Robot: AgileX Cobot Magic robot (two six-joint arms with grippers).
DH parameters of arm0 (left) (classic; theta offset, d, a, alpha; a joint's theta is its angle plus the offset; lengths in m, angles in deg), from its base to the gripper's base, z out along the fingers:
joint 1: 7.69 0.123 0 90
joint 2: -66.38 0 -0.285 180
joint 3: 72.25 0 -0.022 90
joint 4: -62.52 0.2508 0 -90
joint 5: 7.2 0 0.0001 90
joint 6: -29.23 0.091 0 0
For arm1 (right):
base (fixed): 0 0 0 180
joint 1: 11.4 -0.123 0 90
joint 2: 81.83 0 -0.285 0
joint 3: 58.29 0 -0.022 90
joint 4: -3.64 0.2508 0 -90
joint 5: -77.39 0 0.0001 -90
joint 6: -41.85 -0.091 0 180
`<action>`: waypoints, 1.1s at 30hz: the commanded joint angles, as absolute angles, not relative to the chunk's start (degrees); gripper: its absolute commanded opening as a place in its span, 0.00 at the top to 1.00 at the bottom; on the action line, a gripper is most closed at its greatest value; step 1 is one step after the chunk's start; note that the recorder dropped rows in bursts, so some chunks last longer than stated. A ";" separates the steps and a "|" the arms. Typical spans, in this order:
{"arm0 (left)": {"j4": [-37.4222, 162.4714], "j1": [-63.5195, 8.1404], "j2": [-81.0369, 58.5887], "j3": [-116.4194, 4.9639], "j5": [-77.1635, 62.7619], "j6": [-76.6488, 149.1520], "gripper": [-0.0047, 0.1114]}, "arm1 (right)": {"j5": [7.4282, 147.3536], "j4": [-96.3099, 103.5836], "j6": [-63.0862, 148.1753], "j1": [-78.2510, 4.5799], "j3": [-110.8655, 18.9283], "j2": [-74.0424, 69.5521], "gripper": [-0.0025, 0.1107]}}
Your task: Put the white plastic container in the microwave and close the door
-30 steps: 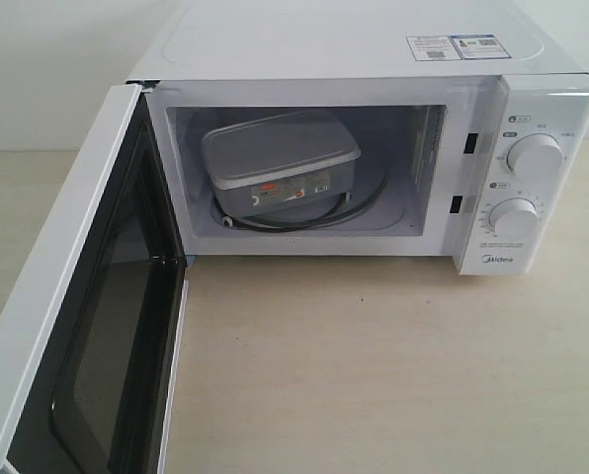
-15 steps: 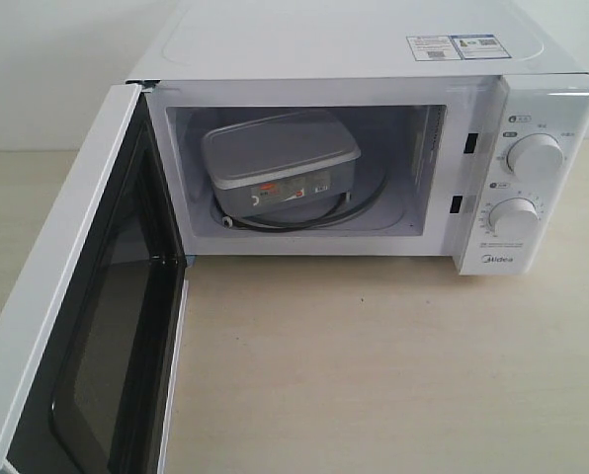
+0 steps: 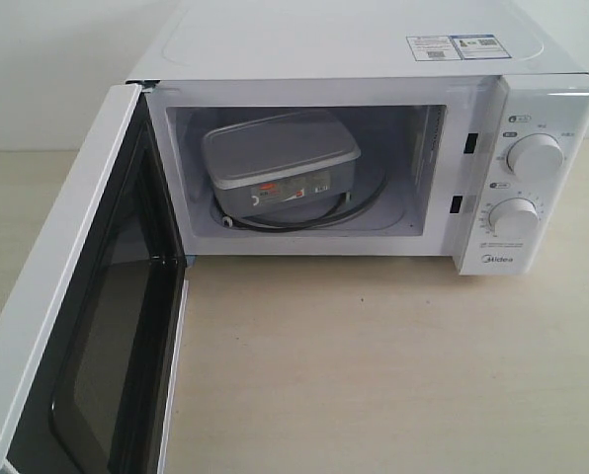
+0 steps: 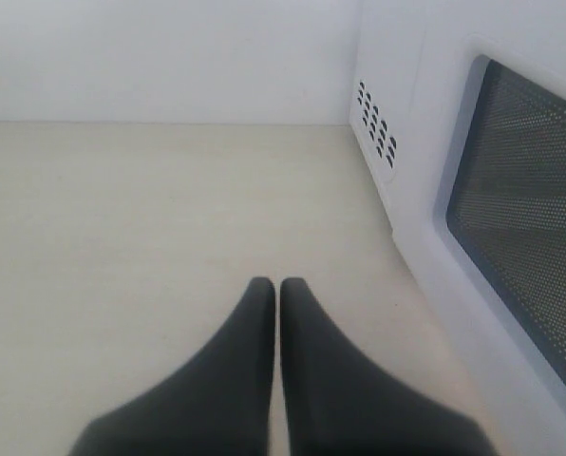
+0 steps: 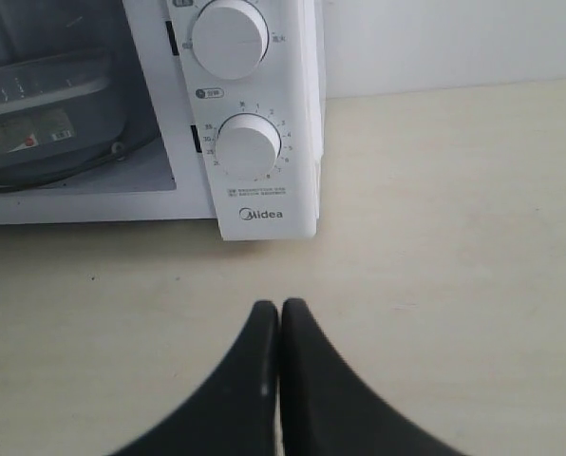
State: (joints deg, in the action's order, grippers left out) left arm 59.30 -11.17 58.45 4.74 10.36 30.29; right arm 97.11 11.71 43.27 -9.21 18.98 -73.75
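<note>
The white plastic container [image 3: 280, 163] sits inside the cavity of the white microwave [image 3: 374, 44], on the turntable ring, its label facing out. In the right wrist view the container [image 5: 46, 123] shows through the opening beside the dials. The door [image 3: 72, 326] stands swung wide open toward the front left, its dark window [image 3: 117, 346] facing inward. Neither gripper shows in the exterior view. My left gripper [image 4: 275, 285] is shut and empty over the table, beside the door's outer face [image 4: 520, 218]. My right gripper [image 5: 279, 309] is shut and empty in front of the dial panel [image 5: 250, 152].
A pale wood table [image 3: 374, 365] stretches in front of the microwave. Two round dials [image 3: 535, 156] are on the right panel. Vent holes [image 4: 376, 136] mark the microwave's side in the left wrist view. A white wall lies behind.
</note>
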 commanded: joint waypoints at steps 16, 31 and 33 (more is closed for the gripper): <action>60.26 -11.09 58.59 3.79 -27.73 32.72 0.92 | 96.93 11.83 43.44 -9.08 18.93 -74.04 0.98; 55.39 -11.09 43.30 -21.80 23.60 32.62 0.92 | 97.41 11.82 43.44 -9.08 18.93 -74.04 0.98; 55.39 -11.09 42.78 -21.81 21.19 32.62 0.92 | 97.41 11.82 43.44 -9.08 18.93 -74.04 0.98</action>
State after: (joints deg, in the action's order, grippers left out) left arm 55.91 -11.17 43.63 -20.96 21.56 32.43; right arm 97.56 11.71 43.27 -9.21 18.98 -73.75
